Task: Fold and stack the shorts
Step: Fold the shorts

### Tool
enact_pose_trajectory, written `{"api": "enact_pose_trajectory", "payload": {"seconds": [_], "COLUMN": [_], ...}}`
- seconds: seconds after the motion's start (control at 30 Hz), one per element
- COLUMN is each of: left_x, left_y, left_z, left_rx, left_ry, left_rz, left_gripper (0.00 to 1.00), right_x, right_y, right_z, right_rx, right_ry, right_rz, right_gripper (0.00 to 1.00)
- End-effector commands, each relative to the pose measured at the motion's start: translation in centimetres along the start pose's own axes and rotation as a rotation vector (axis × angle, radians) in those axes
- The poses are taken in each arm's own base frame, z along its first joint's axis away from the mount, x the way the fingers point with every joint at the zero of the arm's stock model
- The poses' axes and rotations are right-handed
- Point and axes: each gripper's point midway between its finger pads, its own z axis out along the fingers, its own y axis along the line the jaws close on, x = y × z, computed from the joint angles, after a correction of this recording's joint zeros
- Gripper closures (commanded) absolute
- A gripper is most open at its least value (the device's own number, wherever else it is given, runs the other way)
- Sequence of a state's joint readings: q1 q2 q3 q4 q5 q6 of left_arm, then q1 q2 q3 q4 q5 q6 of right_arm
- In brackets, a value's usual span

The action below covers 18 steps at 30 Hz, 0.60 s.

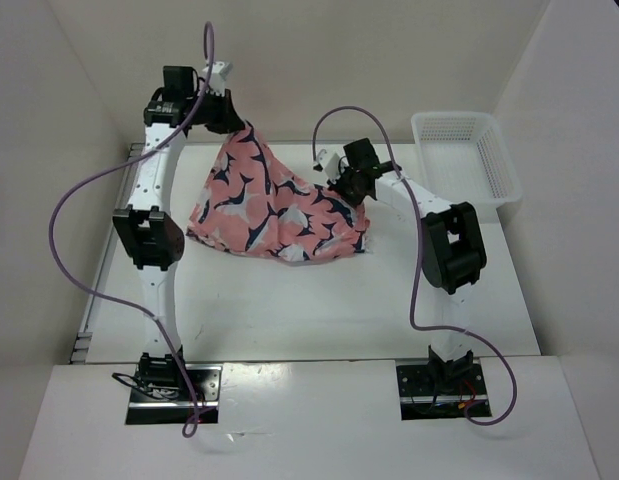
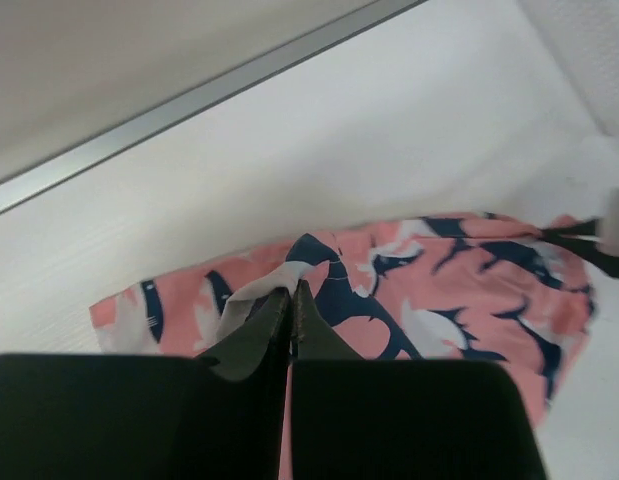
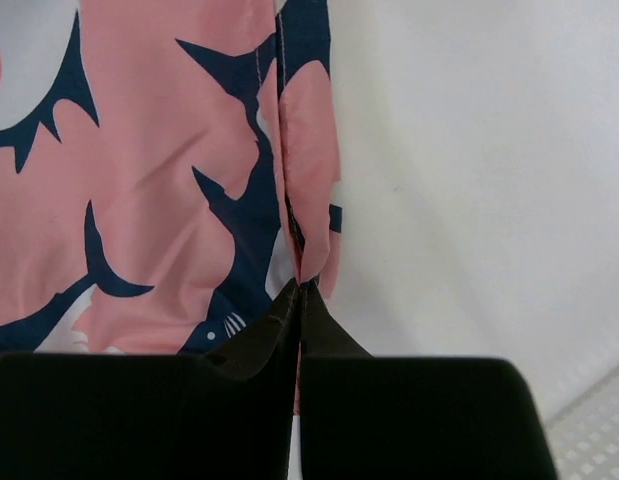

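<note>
The salmon-pink shorts [image 1: 269, 205] with navy-and-white whale shapes hang stretched over the far middle of the table, their lower part resting on it. My left gripper [image 1: 235, 124] is shut on their upper left corner and holds it raised. In the left wrist view the gripper [image 2: 292, 292] pinches a grey-white edge of the shorts [image 2: 429, 290]. My right gripper [image 1: 351, 190] is shut on the shorts' right edge, lower down. The right wrist view shows that gripper [image 3: 302, 285] clamped on a seam fold of the shorts [image 3: 159, 170].
A white perforated basket [image 1: 467, 155] stands at the table's far right corner. White walls enclose the table on the left, back and right. A metal rail [image 2: 189, 105] runs along the table's left edge. Purple cables loop from both arms.
</note>
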State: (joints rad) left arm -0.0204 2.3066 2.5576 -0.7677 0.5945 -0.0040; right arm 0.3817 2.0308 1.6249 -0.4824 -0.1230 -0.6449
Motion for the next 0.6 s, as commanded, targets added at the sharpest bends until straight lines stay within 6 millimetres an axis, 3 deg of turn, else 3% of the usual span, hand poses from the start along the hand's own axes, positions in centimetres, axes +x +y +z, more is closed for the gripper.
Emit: {"api": "enact_pose_trajectory", "payload": {"seconds": [0.0, 0.13, 0.2, 0.33, 0.47, 0.57], "left_x": [5.7, 8.5, 10.4, 12.4, 13.2, 13.7], "left_y": [6.8, 10.6, 12.2, 14.7, 16.1, 17.2], "left_z": [4.2, 5.8, 6.7, 7.4, 7.6, 7.6], "left_rx": [-0.141, -0.273, -0.328, -0.424, -0.509, -0.563], "left_ry": [0.096, 0.141, 0.174, 0.203, 0.22, 0.227], "left_rz": [-0.066, -0.077, -0.087, -0.088, -0.076, -0.071], "left_gripper": [1.0, 1.0, 1.0, 1.0, 1.0, 0.99], "right_x": [0.5, 1.5, 1.8, 2.0, 3.5, 4.7], "right_y": [0.0, 0.3, -0.6, -1.9, -2.0, -3.2], "right_z": [-1.9, -2.1, -2.2, -2.5, -1.8, -2.0], "right_rx": [0.005, 0.013, 0.045, 0.086, 0.093, 0.128], "right_ry": [0.002, 0.034, 0.039, 0.039, 0.079, 0.101], "right_rz": [-0.004, 0.017, 0.05, 0.111, 0.121, 0.14], "right_gripper": [1.0, 1.0, 1.0, 1.0, 1.0, 1.0]}}
